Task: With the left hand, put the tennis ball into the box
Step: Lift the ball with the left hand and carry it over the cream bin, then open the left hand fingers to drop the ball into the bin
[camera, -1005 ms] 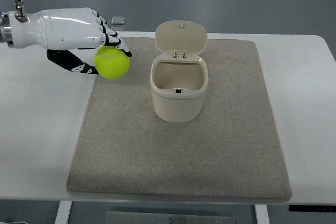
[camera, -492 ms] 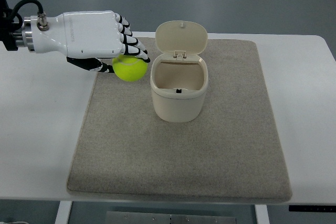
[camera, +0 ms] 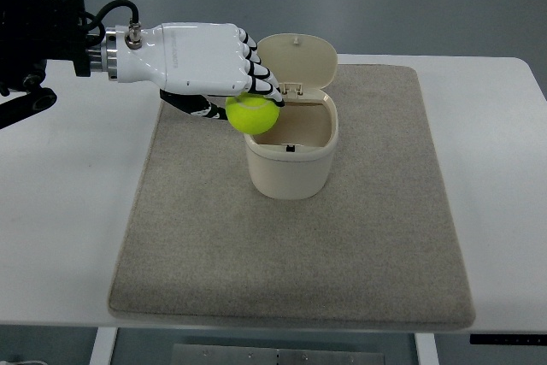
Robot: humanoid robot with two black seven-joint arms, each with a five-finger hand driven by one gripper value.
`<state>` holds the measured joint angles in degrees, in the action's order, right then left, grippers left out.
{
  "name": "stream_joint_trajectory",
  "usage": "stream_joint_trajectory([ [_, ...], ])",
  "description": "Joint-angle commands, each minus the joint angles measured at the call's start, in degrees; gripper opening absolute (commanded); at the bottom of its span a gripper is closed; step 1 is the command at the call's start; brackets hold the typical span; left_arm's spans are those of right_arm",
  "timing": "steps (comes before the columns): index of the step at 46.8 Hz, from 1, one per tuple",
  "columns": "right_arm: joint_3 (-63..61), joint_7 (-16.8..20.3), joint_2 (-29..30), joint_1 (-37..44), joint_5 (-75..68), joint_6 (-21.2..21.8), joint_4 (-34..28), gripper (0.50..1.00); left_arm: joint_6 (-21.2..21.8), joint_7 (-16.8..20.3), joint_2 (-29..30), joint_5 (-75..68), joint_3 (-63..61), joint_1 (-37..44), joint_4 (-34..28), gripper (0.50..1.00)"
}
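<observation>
Over box [camera: 291,156] rim: left robot hand [camera: 205,61] level, clasping tennis ball [camera: 253,114].

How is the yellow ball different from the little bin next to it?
The tennis ball is bright yellow-green; the box is cream. The ball is round and fuzzy-looking, the box a smooth tub with its hinged lid flipped up. The ball is smaller and held in the left hand over the box's left rim, while the box stands on the grey mat.
</observation>
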<state>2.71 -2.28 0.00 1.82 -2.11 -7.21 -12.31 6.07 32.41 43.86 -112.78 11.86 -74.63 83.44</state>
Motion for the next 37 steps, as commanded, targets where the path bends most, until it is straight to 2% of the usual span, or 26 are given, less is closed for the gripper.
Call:
stream_joint_trajectory([
  [1, 0.0, 0.0, 0.0, -0.1, 0.0, 0.0, 0.0, 0.901, 0.0, 0.0, -2.4, 0.0, -0.1, 0.0, -1.6, 0.500],
  [13, -0.1, 0.0, 0.0, 0.0, 0.0, 0.0, 0.0, 0.901, 0.0, -0.1, -5.2, -0.1, -0.1, 0.0, -3.8, 0.500],
  [15, 0.0, 0.0, 0.0, 0.0, 0.0, 0.0, 0.0, 0.901, 0.0, -0.1, -5.5, -0.1, -0.1, 0.1, -4.2, 0.668],
  [16, 0.0, 0.0, 0.0, 0.0, 0.0, 0.0, 0.0, 0.901, 0.1, -0.1, -5.7, -0.1, 0.0, 0.2, -4.3, 0.717],
  [25, -0.1, 0.0, 0.0, 0.0, 0.0, 0.0, 0.0, 0.901, 0.1, -0.1, -6.2, 0.0, -0.1, 0.4, -4.6, 0.763],
  [32, 0.0, 0.0, 0.0, 0.0, 0.0, 0.0, 0.0, 0.901, 0.1, -0.1, -6.2, 0.0, -0.1, 0.4, -4.7, 0.776],
  [35, 0.0, 0.0, 0.0, 0.0, 0.0, 0.0, 0.0, 0.901, 0.1, -0.1, -6.2, 0.1, -0.1, 0.5, -4.7, 0.808],
  [37, 0.0, 0.0, 0.0, 0.0, 0.0, 0.0, 0.0, 0.901, 0.1, -0.1, -6.2, 0.1, -0.1, 0.5, -4.7, 0.808],
])
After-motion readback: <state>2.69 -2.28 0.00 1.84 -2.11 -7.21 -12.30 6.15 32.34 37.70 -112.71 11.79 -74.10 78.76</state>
